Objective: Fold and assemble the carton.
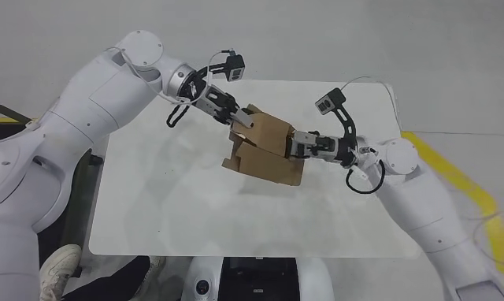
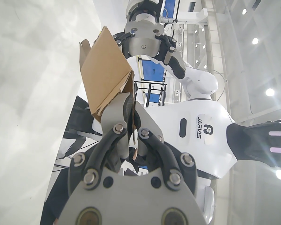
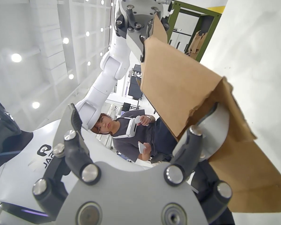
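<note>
My left tool (image 2: 130, 104) is clamped tight on the brown carton (image 2: 105, 76), its two fingers pinching a thin cardboard edge at the carton's near corner. In the top view the same left tool (image 1: 246, 121) grips the carton (image 1: 268, 147) at its upper-left corner. From there the cardboard runs away towards my right tool (image 1: 293, 146), which meets the box from the right of the frame. So the carton's long axis lies roughly along the line between the two tools, from upper left to lower right in the top view. My right tool (image 3: 142, 115) is spread wide and grips nothing. One finger (image 3: 213, 129) is tucked in under a folded panel at the open end of the carton (image 3: 178, 90), and the other finger (image 3: 73, 120) stands free, well apart from the cardboard. That open end, with its loose flaps, faces the right tool, and the far end points at the left tool. The carton is only partly folded, with its panels at angles. It sits just right of the middle of the white counter (image 1: 157, 206). I cannot tell whether its lower edge touches the counter or hangs just above it.
</note>
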### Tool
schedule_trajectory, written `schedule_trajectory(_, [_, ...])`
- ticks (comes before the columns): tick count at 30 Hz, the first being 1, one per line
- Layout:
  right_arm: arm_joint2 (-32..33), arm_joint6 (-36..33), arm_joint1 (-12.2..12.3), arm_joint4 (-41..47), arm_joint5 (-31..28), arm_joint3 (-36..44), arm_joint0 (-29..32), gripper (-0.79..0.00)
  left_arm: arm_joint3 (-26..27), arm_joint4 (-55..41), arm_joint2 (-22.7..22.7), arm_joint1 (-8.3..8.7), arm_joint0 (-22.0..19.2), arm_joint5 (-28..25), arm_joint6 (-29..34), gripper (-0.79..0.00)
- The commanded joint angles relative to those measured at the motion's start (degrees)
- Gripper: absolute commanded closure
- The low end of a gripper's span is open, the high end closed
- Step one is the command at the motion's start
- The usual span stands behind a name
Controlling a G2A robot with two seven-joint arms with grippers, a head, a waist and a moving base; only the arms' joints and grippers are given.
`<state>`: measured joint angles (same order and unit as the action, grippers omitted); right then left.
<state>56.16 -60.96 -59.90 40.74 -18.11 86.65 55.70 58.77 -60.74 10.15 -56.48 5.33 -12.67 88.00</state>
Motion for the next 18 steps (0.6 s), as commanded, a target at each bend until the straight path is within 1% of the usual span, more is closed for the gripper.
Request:
schedule_trajectory(1, [-0.47,-1.14,-0.39,1.99,-1.06,-1.09,-0.42,-0.785,0.09,-0.02,-0.01,0.06,-0.02,0.02,0.0,0.0])
schedule_trajectory(3, [-0.79,-2.41,-0.76,3.8,-2.0,-2.45,-0.86,-0.785,0.16,-0.07,0.01,0.13,-0.02,-0.08,0.0,0.0])
schedule_trajectory(4, [-0.88,-3.02,-0.93,4.57,-2.46,-3.12,-1.06,-0.757,0.15,-0.12,0.02,0.16,-0.01,-0.11,0.0,0.0])
schedule_trajectory(5, [-0.94,-3.55,-1.08,5.26,-2.87,-3.78,-1.21,-0.674,0.13,-0.18,0.04,0.2,0.0,-0.12,0.0,0.0])
schedule_trajectory(7, [-0.94,-4.42,-1.36,6.63,-3.71,-4.92,-1.39,-0.554,0.05,-0.18,0.08,0.29,0.01,-0.18,0.0,0.0])
schedule_trajectory(9, [-0.79,-5.29,-1.56,7.41,-4.14,-5.67,-1.6,-0.459,0.0,-0.23,0.11,0.36,0.03,-0.07,0.0,0.0])
schedule_trajectory(10, [-0.64,-5.63,-1.62,7.6,-4.21,-5.96,-1.68,-0.428,0.02,-0.23,0.13,0.39,0.04,-0.06,0.0,0.0])
schedule_trajectory(14, [0.33,-6.79,-1.79,9.06,-4.78,-6.45,-1.45,-0.363,0.03,-0.26,0.18,0.51,0.1,0.05,0.0,0.0])
schedule_trajectory(18, [1.39,-7.64,-1.82,9.32,-4.65,-6.61,-1.2,-0.345,0.09,-0.2,0.19,0.57,0.13,0.2,0.0,0.0])
